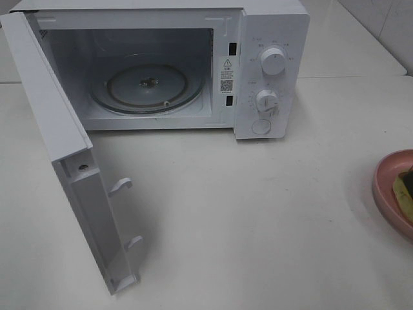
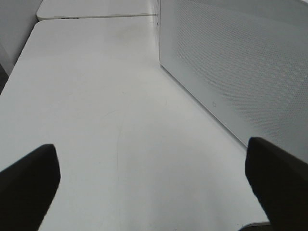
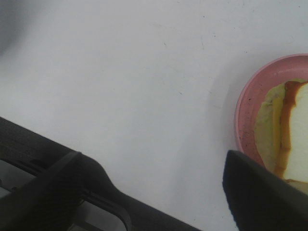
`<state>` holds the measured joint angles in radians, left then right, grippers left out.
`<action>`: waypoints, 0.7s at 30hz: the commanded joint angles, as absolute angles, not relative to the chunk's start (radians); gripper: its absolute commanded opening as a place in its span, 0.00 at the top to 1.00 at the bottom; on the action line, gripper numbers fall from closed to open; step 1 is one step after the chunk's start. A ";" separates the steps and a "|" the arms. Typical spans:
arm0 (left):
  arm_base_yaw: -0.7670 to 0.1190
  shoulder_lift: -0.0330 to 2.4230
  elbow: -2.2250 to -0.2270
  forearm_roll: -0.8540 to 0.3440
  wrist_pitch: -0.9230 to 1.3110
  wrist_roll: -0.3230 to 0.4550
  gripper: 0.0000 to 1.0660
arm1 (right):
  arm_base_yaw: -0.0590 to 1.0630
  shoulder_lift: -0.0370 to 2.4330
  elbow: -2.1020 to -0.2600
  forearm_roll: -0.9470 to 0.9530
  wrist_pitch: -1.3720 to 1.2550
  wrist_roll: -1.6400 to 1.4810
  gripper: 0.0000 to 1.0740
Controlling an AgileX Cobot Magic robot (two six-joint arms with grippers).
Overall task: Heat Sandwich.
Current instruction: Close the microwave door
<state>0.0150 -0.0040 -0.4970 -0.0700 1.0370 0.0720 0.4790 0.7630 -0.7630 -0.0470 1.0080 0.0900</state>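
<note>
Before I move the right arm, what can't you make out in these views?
- Sandwich: cut off by the frame edge in the right wrist and exterior high views; its full shape is unknown.
- Pink plate: only partly in frame.
- Microwave dial markings: too small in the exterior high view.
- Arms: absent from the exterior high view.

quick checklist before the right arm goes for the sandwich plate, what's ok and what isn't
1. Microwave door swung fully open: ok.
2. Glass turntable bare, nothing on it: ok.
3. Sandwich sitting on the pink plate, plate flat on the table: ok.
4. Right gripper open, nothing between its fingers: ok.
5. Right gripper lined up on the plate rim: not ok, the plate lies off to one side of the fingers.
6. Left gripper open and empty beside the door's outer face: ok.
</note>
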 commanded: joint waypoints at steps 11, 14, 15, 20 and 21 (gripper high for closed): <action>0.010 -0.025 -0.495 -0.072 1.029 0.069 0.05 | 0.478 0.514 -0.726 -0.038 1.145 0.083 0.29; 0.010 -0.025 -0.495 -0.072 1.029 0.069 0.05 | 0.475 0.432 -0.682 -0.041 1.142 0.083 0.29; 0.010 -0.025 -0.495 -0.072 1.029 0.069 0.05 | 0.475 0.432 -0.682 -0.041 1.142 0.083 0.29; 0.010 -0.025 -0.495 -0.072 1.029 0.069 0.05 | 0.475 0.369 -0.628 -0.041 1.135 0.093 0.29; 0.010 -0.025 -0.495 -0.072 1.029 0.069 0.05 | 0.459 0.352 -0.610 -0.039 1.131 0.099 0.29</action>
<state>0.0150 -0.0040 -0.4970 -0.0700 1.0370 0.0720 0.4720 0.3680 -0.6250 -0.0440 1.1360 0.0920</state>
